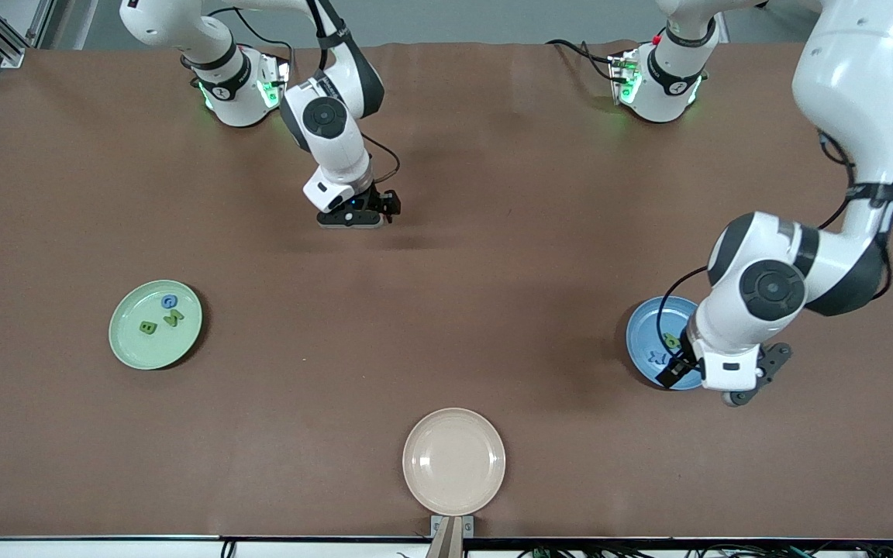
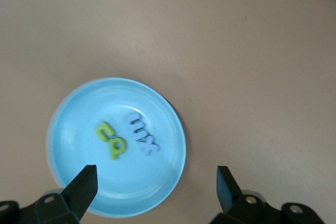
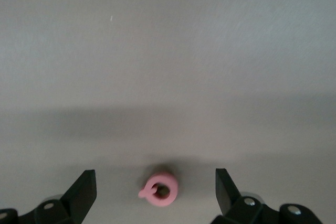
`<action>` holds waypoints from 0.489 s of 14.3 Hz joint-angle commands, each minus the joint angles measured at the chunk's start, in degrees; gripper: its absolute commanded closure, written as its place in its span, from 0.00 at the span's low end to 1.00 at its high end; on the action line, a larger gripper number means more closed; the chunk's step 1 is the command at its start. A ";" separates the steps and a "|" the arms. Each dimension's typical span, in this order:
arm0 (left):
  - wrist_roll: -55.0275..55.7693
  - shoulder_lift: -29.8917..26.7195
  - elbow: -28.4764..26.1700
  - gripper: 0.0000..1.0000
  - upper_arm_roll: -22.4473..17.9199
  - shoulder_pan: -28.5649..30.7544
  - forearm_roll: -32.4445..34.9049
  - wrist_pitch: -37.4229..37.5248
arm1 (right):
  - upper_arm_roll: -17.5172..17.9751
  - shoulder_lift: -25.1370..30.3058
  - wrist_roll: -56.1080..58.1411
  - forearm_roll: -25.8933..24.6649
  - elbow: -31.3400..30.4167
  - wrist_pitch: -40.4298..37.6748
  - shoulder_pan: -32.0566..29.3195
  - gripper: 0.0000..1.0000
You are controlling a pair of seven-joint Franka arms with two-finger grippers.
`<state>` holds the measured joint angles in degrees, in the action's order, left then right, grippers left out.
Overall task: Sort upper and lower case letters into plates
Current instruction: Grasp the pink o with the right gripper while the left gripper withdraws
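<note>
Two grippers seen open | left gripper over blue plate | pink letter shown between right gripper fingers, hidden in front view | cream plate at 6 o'clock

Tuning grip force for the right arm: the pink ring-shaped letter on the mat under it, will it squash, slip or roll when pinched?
The pink letter lies flat on the mat between the open right gripper fingers, so rolling looks unlikely. It looks chunky and moulded, probably stiff and light. Its rounded outline may let it slip or twist between flat pads.

The toy letters are showing shapes. On the green plate are lying a blue G, a green B and a green Y.
</note>
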<state>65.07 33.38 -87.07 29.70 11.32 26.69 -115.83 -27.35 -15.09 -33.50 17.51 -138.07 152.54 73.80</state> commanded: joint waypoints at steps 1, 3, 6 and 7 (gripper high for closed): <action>-9.84 -3.05 5.40 0.00 1.14 0.90 -3.38 8.49 | -0.60 -0.98 -0.25 2.09 -0.97 1.27 2.57 0.00; -17.75 -5.94 7.09 0.00 1.14 2.99 -8.13 12.01 | -0.42 -2.22 -0.25 2.18 -0.97 1.45 2.66 0.00; -29.97 -10.78 7.00 0.00 0.79 4.32 -9.02 15.09 | -0.24 -3.10 -0.25 2.18 -1.15 1.36 2.57 0.00; -31.66 -11.58 7.00 0.00 1.05 5.02 -9.11 16.32 | -0.16 -3.80 -0.34 2.18 -1.15 1.36 2.66 0.00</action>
<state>38.26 24.55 -79.39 30.24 15.27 18.57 -101.95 -27.35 -18.33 -33.52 18.26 -138.35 152.79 75.67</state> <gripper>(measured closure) 0.000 0.000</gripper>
